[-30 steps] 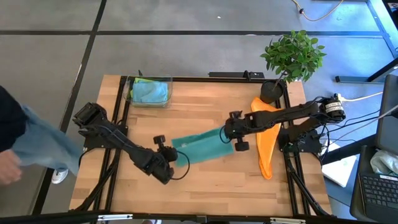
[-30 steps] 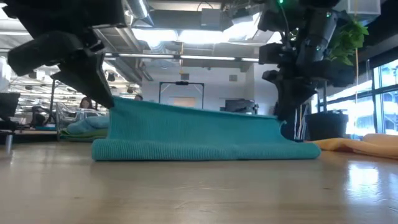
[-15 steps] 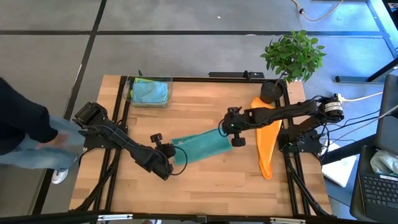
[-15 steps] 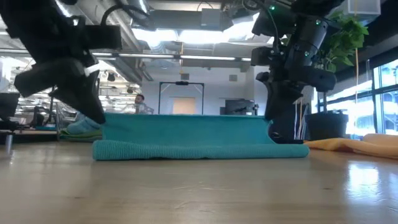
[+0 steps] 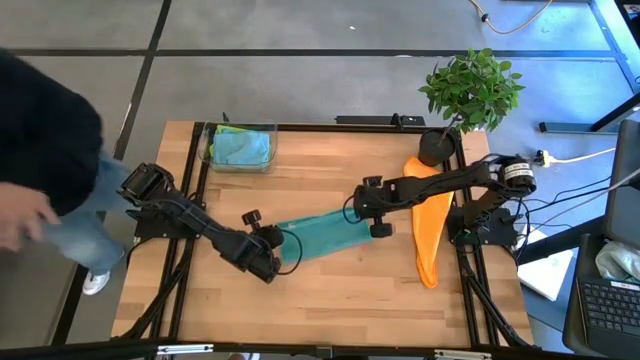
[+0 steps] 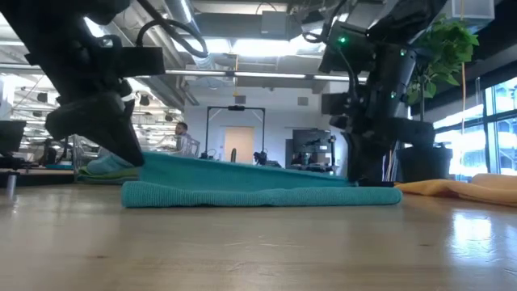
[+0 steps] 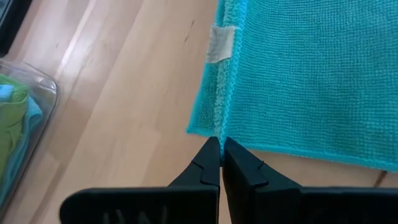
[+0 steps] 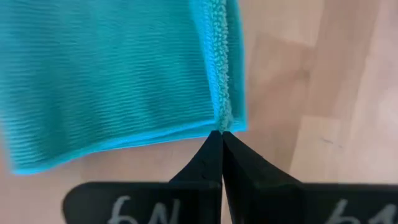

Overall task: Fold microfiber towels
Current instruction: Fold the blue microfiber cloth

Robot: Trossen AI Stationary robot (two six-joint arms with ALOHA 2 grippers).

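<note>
A teal microfiber towel (image 5: 322,238) lies folded in a long band on the table's middle, its fold (image 6: 258,196) toward the near edge. My left gripper (image 5: 272,262) is shut at its left end and my right gripper (image 5: 373,216) is shut at its right end. In the low view the upper layer (image 6: 242,173) slopes from the raised left end down to the right end. An orange towel (image 5: 430,228) lies bunched in a long, narrow heap at the right. Light blue and lime green towels (image 5: 241,146) sit in a clear tub at the far left. My left gripper pinches the teal towel's hemmed corner (image 7: 217,127) between its two fingers (image 7: 208,163), slanting down from the left near side. That end (image 6: 149,160) is held a little above the lower layer. One layer or several, I cannot tell. My right gripper pinches the hemmed corner (image 8: 224,121) at the towel's right end between its two fingers (image 8: 211,155), coming steeply from above. That end (image 6: 343,181) sits almost down on the lower layer.
A potted plant (image 5: 470,88) stands at the far right corner beyond the orange towel. The clear tub (image 5: 212,150) is at the far left. A person (image 5: 40,170) moves beside the table's left edge. Bare wood (image 5: 330,300) lies along the near side.
Both grippers have sunk toward the table, still shut on the teal towel. Its upper layer, which stood up like a wall between them, now lies nearly flat over the lower layer. The right gripper has also gone a little toward the table's left. The person has come closer.
</note>
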